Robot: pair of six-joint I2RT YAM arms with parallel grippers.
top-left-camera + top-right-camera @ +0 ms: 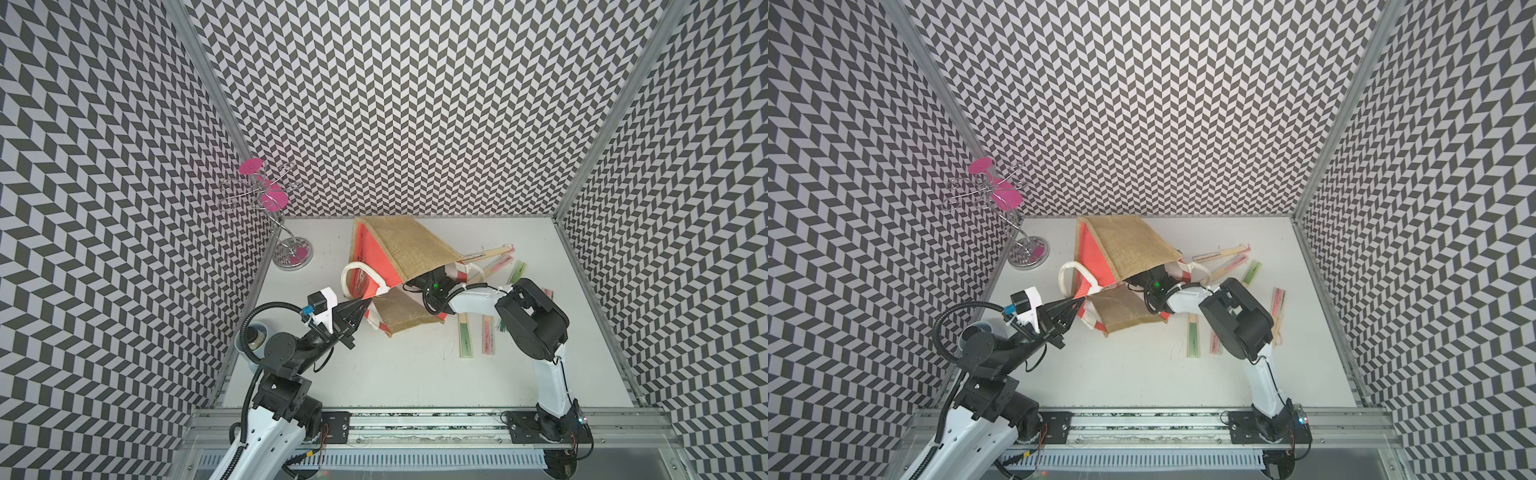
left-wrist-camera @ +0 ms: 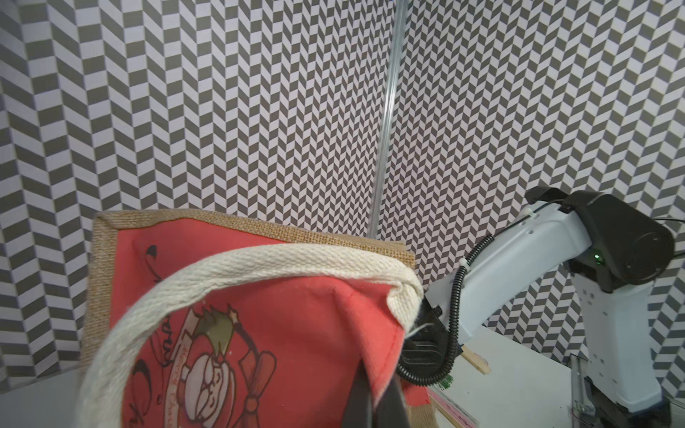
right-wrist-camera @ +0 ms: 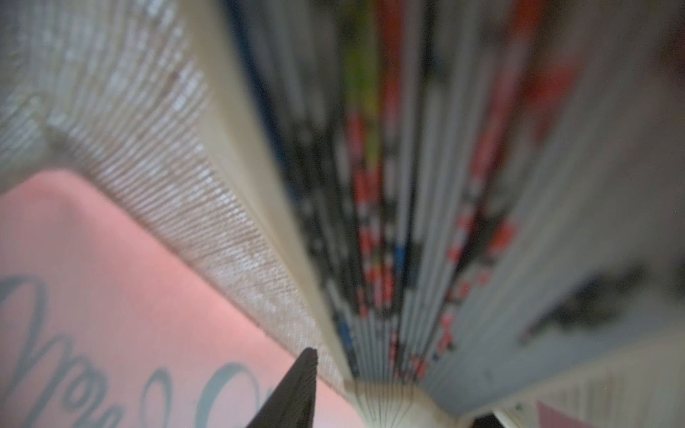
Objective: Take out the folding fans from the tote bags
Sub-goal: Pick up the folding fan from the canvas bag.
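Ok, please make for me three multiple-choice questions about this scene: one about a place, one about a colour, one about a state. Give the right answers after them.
1. Where does the right arm reach?
A) into the jute tote bag
B) high above the bag
C) to the table's front edge

2. What colour are the discs on the wire stand?
A) green
B) pink
C) blue

3. How is the left gripper?
A) open in the air
B) shut on a fan
C) shut on the bag's red-orange edge

Answers:
1 A: in both top views its wrist vanishes into the bag's mouth.
2 B: they show bright pink.
3 C: its closed fingers pinch the edge beside the white handle.
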